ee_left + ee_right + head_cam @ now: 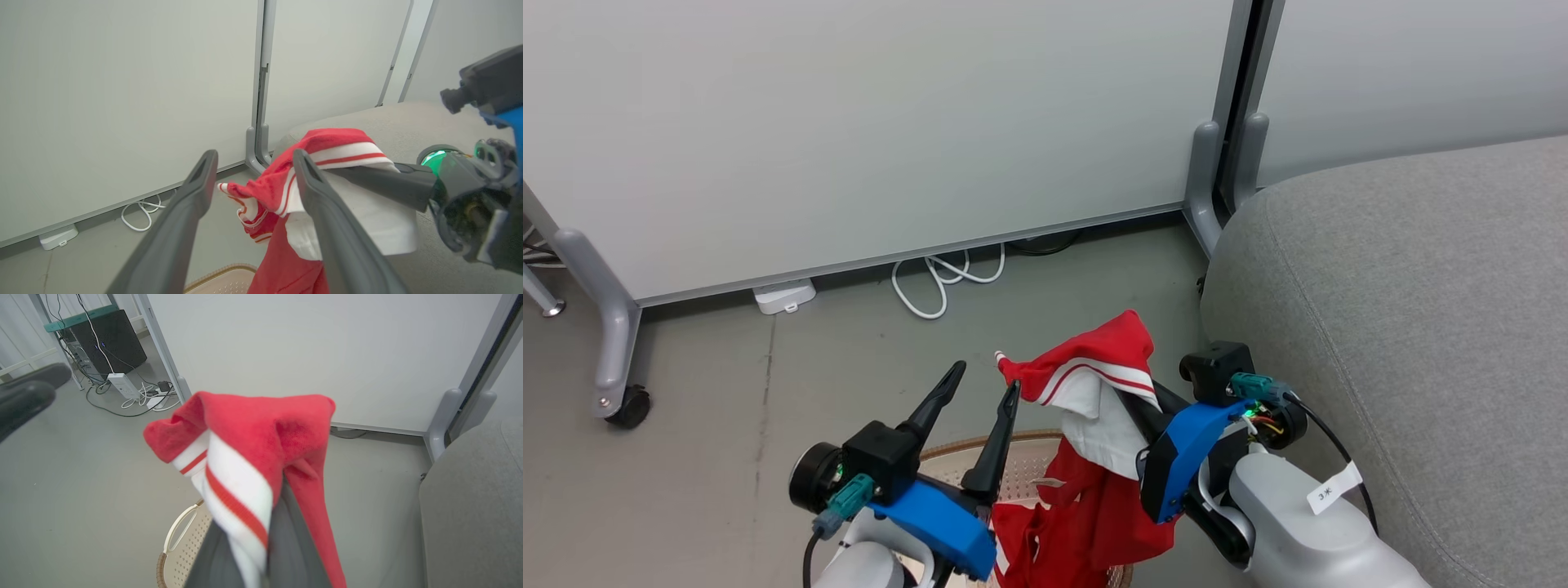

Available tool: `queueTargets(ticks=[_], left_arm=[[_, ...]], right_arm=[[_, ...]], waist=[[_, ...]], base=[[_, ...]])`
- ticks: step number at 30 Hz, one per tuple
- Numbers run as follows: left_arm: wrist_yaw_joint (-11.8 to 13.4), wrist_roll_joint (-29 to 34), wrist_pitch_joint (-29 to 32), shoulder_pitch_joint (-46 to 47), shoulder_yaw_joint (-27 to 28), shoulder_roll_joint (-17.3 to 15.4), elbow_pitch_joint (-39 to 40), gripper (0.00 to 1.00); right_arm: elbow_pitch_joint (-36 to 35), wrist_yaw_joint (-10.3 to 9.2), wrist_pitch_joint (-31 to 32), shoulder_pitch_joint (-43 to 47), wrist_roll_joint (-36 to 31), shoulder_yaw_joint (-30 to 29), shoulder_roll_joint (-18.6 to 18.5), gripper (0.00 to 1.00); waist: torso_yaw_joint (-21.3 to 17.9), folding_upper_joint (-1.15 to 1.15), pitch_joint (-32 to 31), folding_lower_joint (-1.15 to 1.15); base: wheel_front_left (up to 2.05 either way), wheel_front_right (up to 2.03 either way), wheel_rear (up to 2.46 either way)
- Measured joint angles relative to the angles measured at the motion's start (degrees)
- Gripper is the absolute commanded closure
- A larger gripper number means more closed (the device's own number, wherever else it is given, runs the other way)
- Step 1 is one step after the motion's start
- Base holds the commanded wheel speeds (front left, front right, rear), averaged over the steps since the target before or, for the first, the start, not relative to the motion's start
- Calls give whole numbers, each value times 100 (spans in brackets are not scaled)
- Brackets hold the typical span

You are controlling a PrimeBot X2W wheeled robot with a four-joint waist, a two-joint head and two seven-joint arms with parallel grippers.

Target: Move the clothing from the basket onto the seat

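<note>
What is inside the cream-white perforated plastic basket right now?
Bright red, white-striped clothing hangs down into the basket; a bare perforated wall shows beside it. The basket's bottom is hidden under the cloth.

One marking can be read. In the head view, a small white tag (1334, 492) is wrapped round the black cable (1327, 431) that runs beside the right forearm (1307, 531). It carries a dark printed "3" followed by a small star-like character, possibly the Chinese 米; the print is too small to be sure. The tag lies tilted, so the characters read slantwise.
</note>
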State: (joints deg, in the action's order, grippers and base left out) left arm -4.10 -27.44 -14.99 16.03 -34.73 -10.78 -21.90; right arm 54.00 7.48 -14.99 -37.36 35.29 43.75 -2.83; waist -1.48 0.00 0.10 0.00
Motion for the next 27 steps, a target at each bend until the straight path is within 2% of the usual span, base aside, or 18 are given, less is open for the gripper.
queueTargets(ticks=[6,13,20,27], left_arm=[[-160,485,0,-515,470,-22,257,0],[-280,742,0,-828,899,40,353,0],[-302,842,0,-954,1005,108,346,0],[-311,879,0,-996,1057,138,413,0]], right_arm=[[-15,0,0,21,-136,-187,0,100],[-12,1,-1,91,-328,-402,0,100],[-79,0,-2,136,-443,-535,0,100],[-188,1,-3,175,-499,-542,1,100]], waist=[[2,0,4,0],[10,0,-16,0],[-69,0,-23,0],[-378,0,2,0]], base=[[0,0,0],[0,0,0],[0,0,0],[0,0,0]])
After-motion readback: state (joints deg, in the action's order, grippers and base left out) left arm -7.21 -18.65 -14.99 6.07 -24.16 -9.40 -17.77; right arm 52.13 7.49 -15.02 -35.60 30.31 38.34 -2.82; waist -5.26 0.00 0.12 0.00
